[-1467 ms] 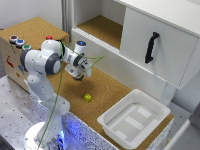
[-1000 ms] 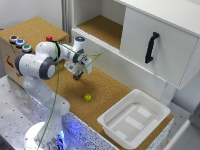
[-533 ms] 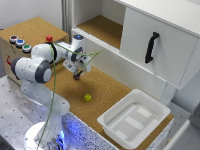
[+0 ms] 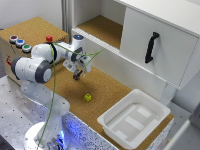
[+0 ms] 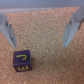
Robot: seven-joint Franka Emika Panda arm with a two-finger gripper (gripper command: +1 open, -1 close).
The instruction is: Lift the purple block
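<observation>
— Cork-topped bench [image 4: 107, 95] under me, white cabinet behind. How's your tool?

— My two-finger metal gripper [image 4: 77, 74] hangs above the cork with jaws spread wide and nothing between them, pointing down so I can drop straight onto a target. The small purple cube with yellow marking [image 5: 21, 61] lies on the cork, off toward one finger [image 5: 6, 29], not centred in the gap.

— So shift first?

— I judge yes; otherwise that finger lands on it.
</observation>
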